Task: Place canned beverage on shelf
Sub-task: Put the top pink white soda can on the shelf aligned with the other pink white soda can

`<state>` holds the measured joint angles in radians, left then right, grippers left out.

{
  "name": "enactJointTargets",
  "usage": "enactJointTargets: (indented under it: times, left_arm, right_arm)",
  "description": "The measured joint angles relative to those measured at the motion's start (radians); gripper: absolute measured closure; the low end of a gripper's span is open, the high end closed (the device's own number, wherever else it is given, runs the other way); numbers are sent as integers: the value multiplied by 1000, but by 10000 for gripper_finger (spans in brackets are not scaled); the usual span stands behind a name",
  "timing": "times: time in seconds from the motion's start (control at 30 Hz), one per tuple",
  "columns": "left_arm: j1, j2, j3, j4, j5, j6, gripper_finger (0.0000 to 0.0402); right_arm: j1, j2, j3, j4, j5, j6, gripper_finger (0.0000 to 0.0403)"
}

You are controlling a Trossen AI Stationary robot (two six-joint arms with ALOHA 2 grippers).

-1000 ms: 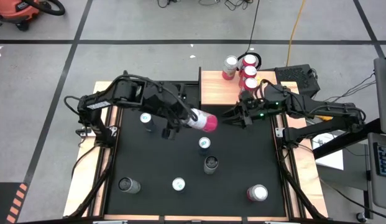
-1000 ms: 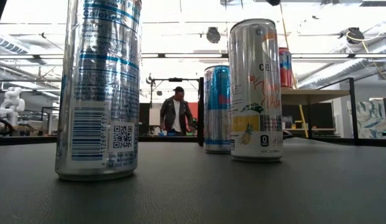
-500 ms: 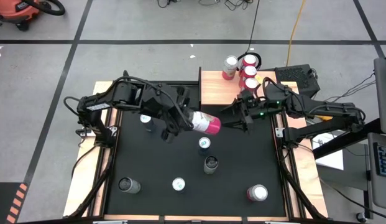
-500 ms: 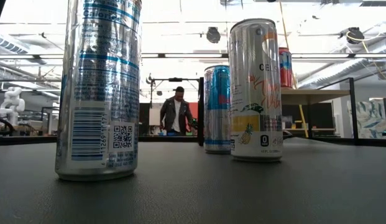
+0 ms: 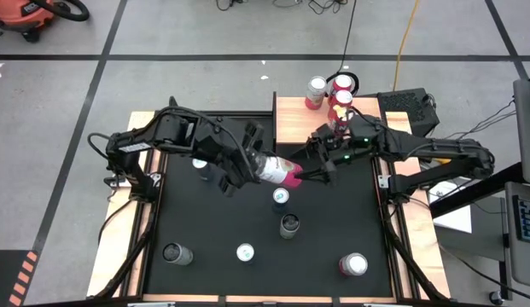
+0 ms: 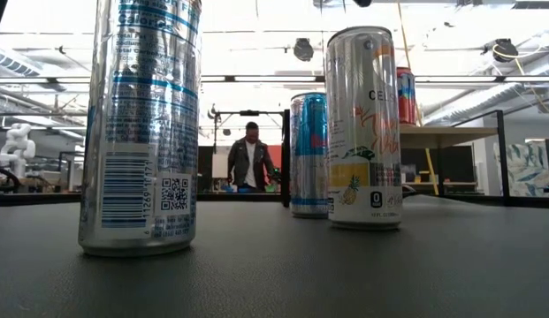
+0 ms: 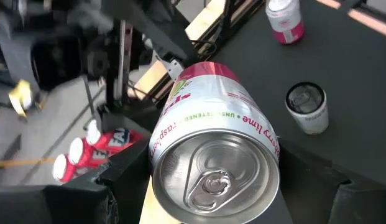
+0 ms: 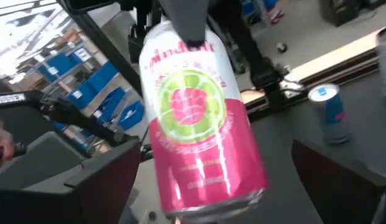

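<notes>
A pink-and-white canned beverage (image 5: 278, 169) hangs on its side above the black mat, with my left gripper (image 5: 258, 164) shut on its white top end. My right gripper (image 5: 309, 166) is open. In the right wrist view its fingers (image 8: 112, 174) stand on either side of the can's pink bottom end (image 8: 208, 168), with a gap showing on both sides. The shelf (image 5: 294, 124), a light-wood board, sits at the table's far edge. On it stand four red-and-white cans (image 5: 340, 83). My left gripper pinches the can's top end (image 7: 160, 149) between its two fingers (image 7: 121, 186), with the pull-tab lid facing the wrist. The fingers come from the table's left, slanting down, and lie along the can. The can is lifted clear, lying almost level, its pink end toward my right gripper.
Several more cans stand on the mat: one under my left arm (image 5: 200, 162), two just nearer than the held can (image 5: 281, 196) (image 5: 289, 224), and three near the front edge (image 5: 177, 252) (image 5: 245, 252) (image 5: 352, 264). A person (image 6: 250, 159) stands in the room beyond.
My right gripper has opened and moved toward the table's left, up to the can's pink end. My left gripper has rolled about its own line, turning the can with it. The can stays lifted in nearly the same place.
</notes>
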<state>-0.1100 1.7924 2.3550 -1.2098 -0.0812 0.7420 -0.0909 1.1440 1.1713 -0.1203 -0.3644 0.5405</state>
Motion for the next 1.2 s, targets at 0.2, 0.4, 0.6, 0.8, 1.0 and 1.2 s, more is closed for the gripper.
enactJointTargets:
  times: [0.2,0.4,0.6,0.8,1.0,1.2]
  left_arm:
    - [-4,1,0,33,1,39,116]
    - [-4,2,0,23,2,58,116]
    - [-4,2,0,22,2,58,116]
    - [-4,2,0,24,3,58,116]
    - [-4,13,0,23,2,58,115]
    - [-6,21,0,33,-40,42,112]
  right_arm:
    - [-1,68,0,62,-174,31,3]
    - [1,96,0,102,-209,37,9]
    - [1,91,0,103,-185,4,12]
    - [1,91,0,100,-189,-2,72]
    - [1,91,0,92,-200,-6,127]
    - [1,90,-2,88,-216,-4,121]
